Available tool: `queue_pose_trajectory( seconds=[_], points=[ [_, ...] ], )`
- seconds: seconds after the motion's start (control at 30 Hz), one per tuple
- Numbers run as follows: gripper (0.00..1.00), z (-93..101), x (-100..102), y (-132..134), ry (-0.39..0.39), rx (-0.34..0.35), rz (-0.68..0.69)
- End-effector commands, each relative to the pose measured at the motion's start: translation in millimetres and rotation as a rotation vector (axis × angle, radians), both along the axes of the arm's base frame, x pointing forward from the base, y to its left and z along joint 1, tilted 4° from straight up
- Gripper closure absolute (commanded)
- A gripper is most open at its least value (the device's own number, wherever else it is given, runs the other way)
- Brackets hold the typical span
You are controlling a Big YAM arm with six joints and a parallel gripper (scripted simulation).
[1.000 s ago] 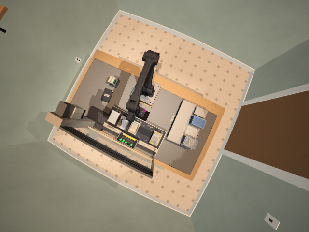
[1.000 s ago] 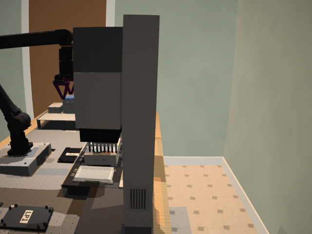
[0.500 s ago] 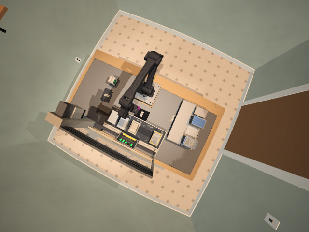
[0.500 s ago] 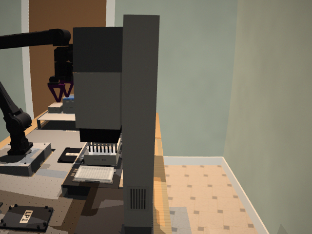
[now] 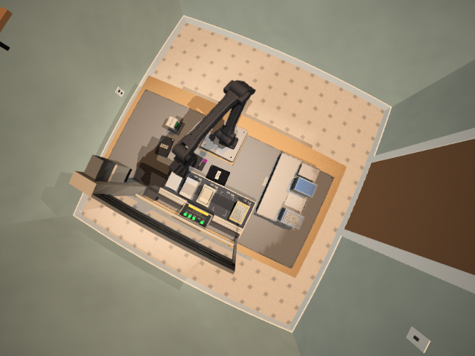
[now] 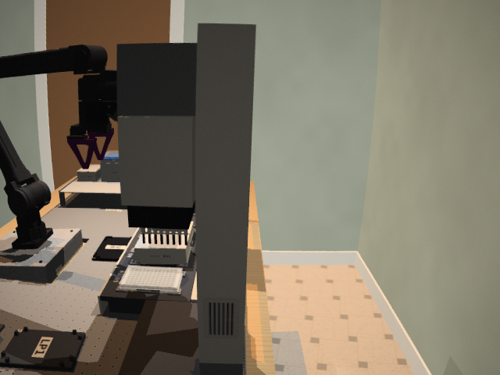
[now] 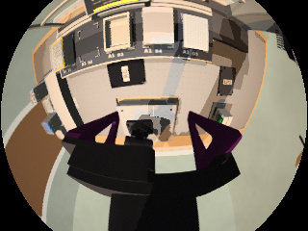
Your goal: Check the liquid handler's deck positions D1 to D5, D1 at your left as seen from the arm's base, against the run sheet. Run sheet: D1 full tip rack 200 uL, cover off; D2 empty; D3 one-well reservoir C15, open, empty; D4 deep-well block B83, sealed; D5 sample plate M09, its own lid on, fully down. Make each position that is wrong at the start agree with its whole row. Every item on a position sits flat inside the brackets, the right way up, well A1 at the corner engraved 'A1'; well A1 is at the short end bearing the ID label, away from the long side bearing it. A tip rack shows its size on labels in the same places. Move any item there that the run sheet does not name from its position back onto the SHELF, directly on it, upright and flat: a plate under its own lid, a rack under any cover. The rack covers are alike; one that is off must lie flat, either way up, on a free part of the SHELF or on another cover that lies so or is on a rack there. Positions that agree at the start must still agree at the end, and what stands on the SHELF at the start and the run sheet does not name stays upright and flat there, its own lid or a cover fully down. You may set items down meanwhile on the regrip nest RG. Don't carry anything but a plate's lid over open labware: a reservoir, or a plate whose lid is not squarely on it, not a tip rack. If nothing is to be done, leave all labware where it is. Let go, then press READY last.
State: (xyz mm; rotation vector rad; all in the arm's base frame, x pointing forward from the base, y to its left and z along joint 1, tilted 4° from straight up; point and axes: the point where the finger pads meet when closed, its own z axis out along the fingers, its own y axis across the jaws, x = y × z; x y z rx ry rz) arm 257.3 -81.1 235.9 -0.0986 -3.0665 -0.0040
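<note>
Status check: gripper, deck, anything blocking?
Gripper open, empty, high above the bench. Deck: four positions loaded, one bare. Nothing near the fingers.

On the dark deck (image 5: 226, 196), five positions run in a row beside a panel of green lamps. At the end nearest the white shelf (image 5: 277, 184) lies a speckled, pale-rimmed tip rack (image 5: 239, 211), flat inside its brackets. The next position (image 5: 221, 202) is bare dark plate. Then comes a cream, shallow one-well reservoir (image 5: 205, 194), open on top. Beside it stands a pale grey deep-well block (image 5: 189, 188) with a plain smooth top, and last a white flat-lidded sample plate (image 5: 173, 181); in the exterior view the latter (image 6: 151, 278) shows a fine grid of wells.
</note>
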Motion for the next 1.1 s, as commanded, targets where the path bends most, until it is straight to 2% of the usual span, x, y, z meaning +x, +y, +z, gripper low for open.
queue_pose_trajectory(
  seconds=[0.0, 0.1, 0.13, 0.3, 0.37, 0.87, 0.97, 1.07],
  points=[
    [0.0, 21.5, 19.0, -26.5, -0.068, -0.017, 0.031],
    [0.0, 16.0, 14.9, -26.8, -0.053, -0.01, 0.031],
    [0.0, 21.0, 25.1, -25.8, -0.069, -0.015, 0.041],
    [0.0, 19.0, 52.0, -22.7, -0.07, -0.015, 0.038],
    [0.0, 19.0, 52.0, -22.7, -0.07, -0.015, 0.038],
    [0.0, 12.7, 127.9, -24.1, -0.071, -0.012, 0.032],
    [0.0, 12.4, 128.7, -23.2, -0.053, -0.007, 0.032],
    [0.0, 11.1, 145.4, -23.8, -0.06, -0.008, 0.032]
  ],
)
